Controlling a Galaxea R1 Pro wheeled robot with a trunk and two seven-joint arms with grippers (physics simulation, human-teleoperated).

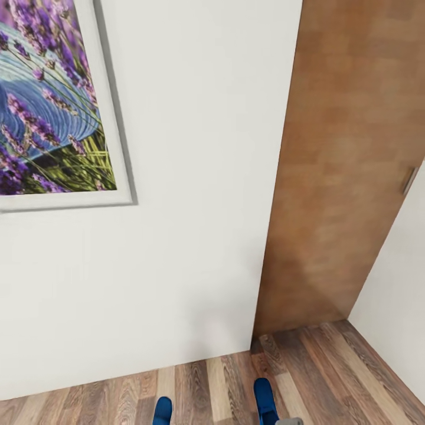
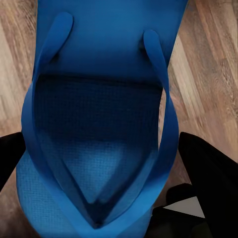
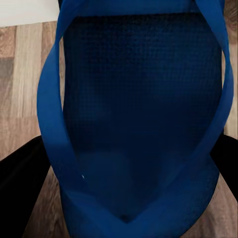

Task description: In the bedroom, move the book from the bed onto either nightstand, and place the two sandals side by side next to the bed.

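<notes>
Each of my grippers holds one blue sandal. In the left wrist view, one sandal [image 2: 99,114] with its V-shaped strap lies between the black fingers [image 2: 210,171], and my left gripper [image 2: 106,166] is shut on it above the wood floor. In the right wrist view, my right gripper [image 3: 124,171] is shut on the other sandal [image 3: 139,99]. In the head view the tips of both sandals [image 1: 163,411] [image 1: 265,400] poke up at the lower edge. The book, the bed and the nightstand are out of view.
I face a white wall [image 1: 195,177] at close range, with a framed lavender picture [image 1: 47,100] at the upper left. A brown wooden door [image 1: 342,165] stands to the right, next to another white wall [image 1: 395,295]. Wood-plank floor [image 1: 330,378] runs below.
</notes>
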